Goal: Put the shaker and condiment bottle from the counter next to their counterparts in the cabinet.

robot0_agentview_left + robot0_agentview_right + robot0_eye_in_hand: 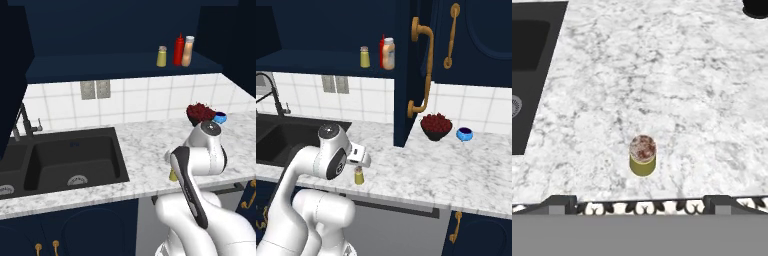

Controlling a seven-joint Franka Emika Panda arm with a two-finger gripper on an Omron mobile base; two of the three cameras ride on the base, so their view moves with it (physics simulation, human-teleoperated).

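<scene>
A small olive-yellow shaker (643, 156) with a speckled cap stands upright on the marble counter (677, 75), close to its front edge. It also shows as the shaker (359, 175) and, half hidden by the arm, the shaker (172, 175). My gripper (639, 202) hangs just above it, pointing down, open, with its fingertips (559, 202) wide apart and nothing between them. In the right base view the gripper (359, 164) sits right over the shaker's cap. On the cabinet shelf (100, 65) stand the twin shaker (161, 56), the red squeeze bottle (179, 50) and the peach-tan condiment bottle (188, 51), side by side.
The black sink (65, 160) with its faucet (22, 122) lies to the left. A dark bowl of red fruit (436, 125) and a small blue bowl (465, 133) stand at the back right. An open navy cabinet door (406, 75) with a brass handle hangs above the counter.
</scene>
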